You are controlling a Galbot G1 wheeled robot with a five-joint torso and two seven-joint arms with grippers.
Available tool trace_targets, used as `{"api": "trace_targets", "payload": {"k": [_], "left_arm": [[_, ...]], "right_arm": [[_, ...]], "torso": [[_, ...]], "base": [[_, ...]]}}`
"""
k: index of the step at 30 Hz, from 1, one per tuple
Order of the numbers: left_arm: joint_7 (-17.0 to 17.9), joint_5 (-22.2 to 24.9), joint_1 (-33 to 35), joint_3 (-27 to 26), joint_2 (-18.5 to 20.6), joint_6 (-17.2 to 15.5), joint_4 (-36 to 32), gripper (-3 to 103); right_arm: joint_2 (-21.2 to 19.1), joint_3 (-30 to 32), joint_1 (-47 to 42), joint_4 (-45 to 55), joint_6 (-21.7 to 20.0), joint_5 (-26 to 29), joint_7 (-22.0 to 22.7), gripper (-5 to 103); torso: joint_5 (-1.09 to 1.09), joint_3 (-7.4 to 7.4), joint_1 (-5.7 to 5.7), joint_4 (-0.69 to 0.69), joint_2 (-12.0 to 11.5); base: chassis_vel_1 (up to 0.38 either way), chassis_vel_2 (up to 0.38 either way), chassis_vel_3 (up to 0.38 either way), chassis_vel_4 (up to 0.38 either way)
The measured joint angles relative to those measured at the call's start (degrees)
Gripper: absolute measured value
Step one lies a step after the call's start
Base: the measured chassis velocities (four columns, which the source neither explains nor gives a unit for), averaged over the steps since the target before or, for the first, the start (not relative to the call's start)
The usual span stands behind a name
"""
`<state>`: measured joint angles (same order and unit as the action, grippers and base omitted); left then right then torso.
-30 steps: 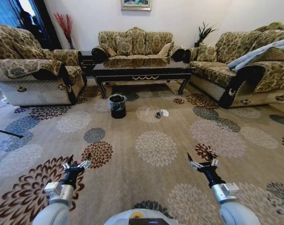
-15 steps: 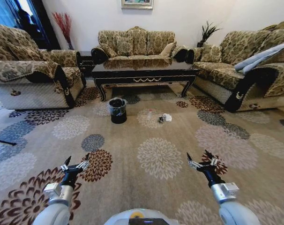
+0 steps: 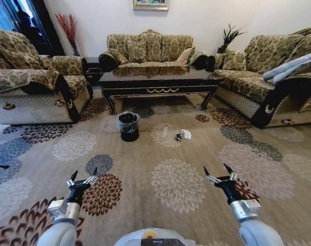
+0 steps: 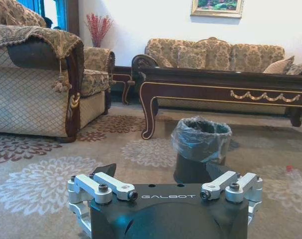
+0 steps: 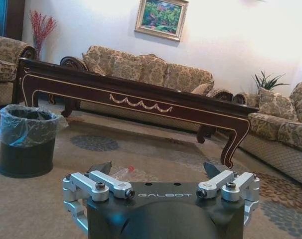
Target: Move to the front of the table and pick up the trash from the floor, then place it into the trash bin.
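The dark glossy table stands ahead between the sofas, with its gold swag on the front edge. In front of it on the patterned floor sits the black bag-lined trash bin. To the bin's right lies the trash: white crumpled paper, a dark scrap and a pale bottle-like piece. My left gripper and right gripper hang open and empty above the carpet, well short of the litter. The left wrist view shows the bin beyond its gripper. The right wrist view shows the bottle piece beyond its gripper.
Patterned sofas flank the table: one at left, one behind, one at right with a blue cloth on its arm. A small dark side table fills the back left corner. Open carpet lies between me and the bin.
The whole head view has shifted: the camera has come closer to the table, so the bin and litter sit lower and larger. Both arms hold the same pose, grippers still open.
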<state>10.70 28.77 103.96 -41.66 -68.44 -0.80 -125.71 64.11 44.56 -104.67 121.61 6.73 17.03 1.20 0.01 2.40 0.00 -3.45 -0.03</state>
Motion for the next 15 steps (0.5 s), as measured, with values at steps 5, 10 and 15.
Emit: {"api": "trace_targets", "payload": {"k": [5,10,15], "left_arm": [[0.2,-0.3,0.0,0.0,-0.1,-0.1,0.2,100],[0.8,-0.8,-0.3,0.2,-0.5,-0.4,0.2,100],[1.1,-0.9,-0.1,-0.3,-0.6,-0.5,0.5,100]], "right_arm": [[0.2,-0.1,0.2,-0.5,0.3,-0.1,-0.1,100],[0.3,-0.1,0.3,-0.8,0.4,-0.1,-0.2,100],[0.5,-0.5,0.4,-0.5,0.5,-0.7,-0.2,100]], "torso": [[-0.01,0.00,0.00,0.00,0.0],[-0.01,0.02,0.00,0.00,0.0],[-0.01,0.02,0.00,0.00,0.0]], "base": [[-0.132,0.142,0.150,-0.145],[-0.154,0.148,0.144,-0.157],[-0.177,0.171,0.166,-0.200]]}}
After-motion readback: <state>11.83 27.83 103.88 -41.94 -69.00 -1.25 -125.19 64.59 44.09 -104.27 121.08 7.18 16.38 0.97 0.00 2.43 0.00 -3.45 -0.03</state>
